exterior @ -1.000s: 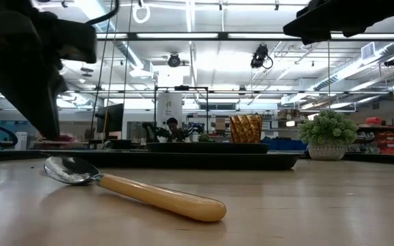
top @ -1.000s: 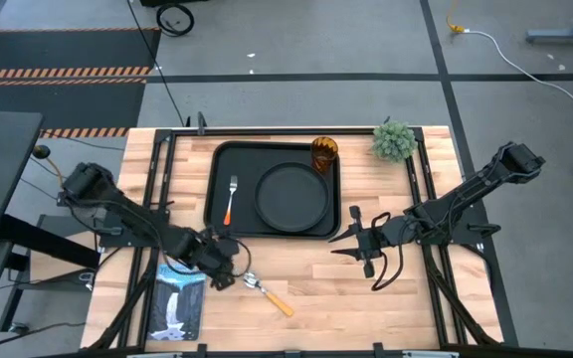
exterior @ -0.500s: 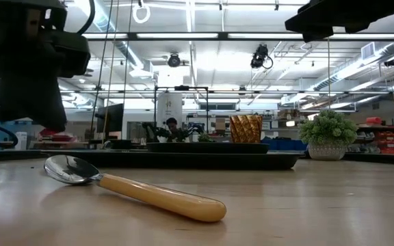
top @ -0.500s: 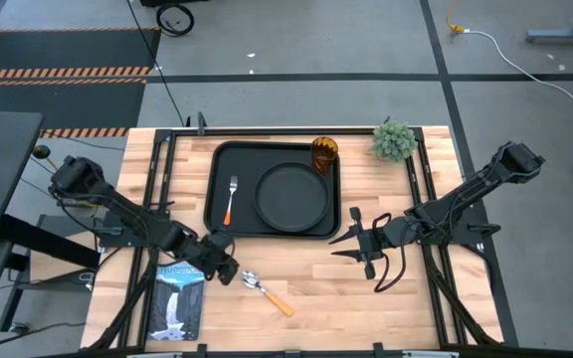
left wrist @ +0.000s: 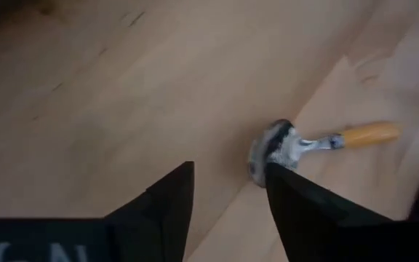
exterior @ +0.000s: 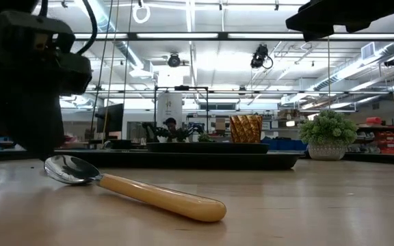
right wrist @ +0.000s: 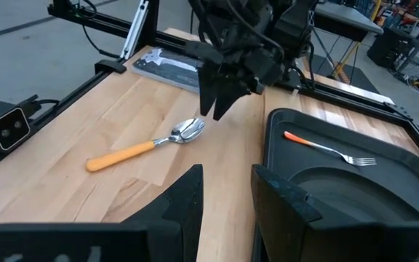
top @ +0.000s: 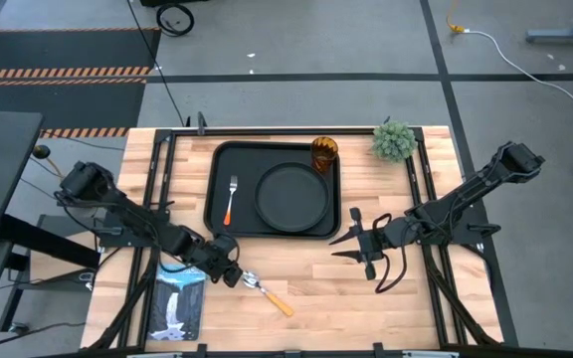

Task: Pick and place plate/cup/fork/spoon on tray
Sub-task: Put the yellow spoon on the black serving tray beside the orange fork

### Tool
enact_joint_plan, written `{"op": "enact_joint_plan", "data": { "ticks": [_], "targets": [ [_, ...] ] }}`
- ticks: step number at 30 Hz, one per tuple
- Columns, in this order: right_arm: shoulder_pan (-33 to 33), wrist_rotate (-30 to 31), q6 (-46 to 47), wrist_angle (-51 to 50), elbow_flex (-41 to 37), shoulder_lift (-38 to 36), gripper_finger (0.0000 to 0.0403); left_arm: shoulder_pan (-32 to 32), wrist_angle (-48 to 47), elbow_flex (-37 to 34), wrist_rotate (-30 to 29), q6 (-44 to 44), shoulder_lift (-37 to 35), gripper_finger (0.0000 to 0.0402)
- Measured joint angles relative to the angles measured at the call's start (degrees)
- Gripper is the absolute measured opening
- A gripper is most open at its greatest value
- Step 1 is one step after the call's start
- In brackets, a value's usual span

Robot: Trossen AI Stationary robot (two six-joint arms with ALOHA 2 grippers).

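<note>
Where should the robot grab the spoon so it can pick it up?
Probably on the handle. The spoon lies flat on the table, so its thin metal bowl gives little to pinch, while the yellow-orange handle is thicker and long. The left gripper, open beside the bowl, must first move over toward the handle and turn to get one finger on each long side.

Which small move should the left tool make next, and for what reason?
Probably a short move toward the spoon's handle with a turn, to get ready to close on it. The left tool hangs open just beside the spoon's bowl, and the spoon lies on the table, off the tray, where the plate, fork and cup already sit.
</note>
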Motion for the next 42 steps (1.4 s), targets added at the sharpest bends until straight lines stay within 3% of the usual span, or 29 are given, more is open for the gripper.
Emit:
{"op": "enact_joint_plan", "data": {
  "ticks": [12, 42],
  "targets": [
    [0.11, 0.01, -0.02, 0.00, 0.00, 0.00, 0.0123, 0.04, 6.62, 0.02, 2.41, 1.00, 5.42, 0.0172],
    [0.11, 0.03, 0.00, 0.02, 0.00, 0.00, 0.0123, 0.11, 6.84, 0.04, 0.03, -1.72, 5.76, 0.0037]
  ]
}}
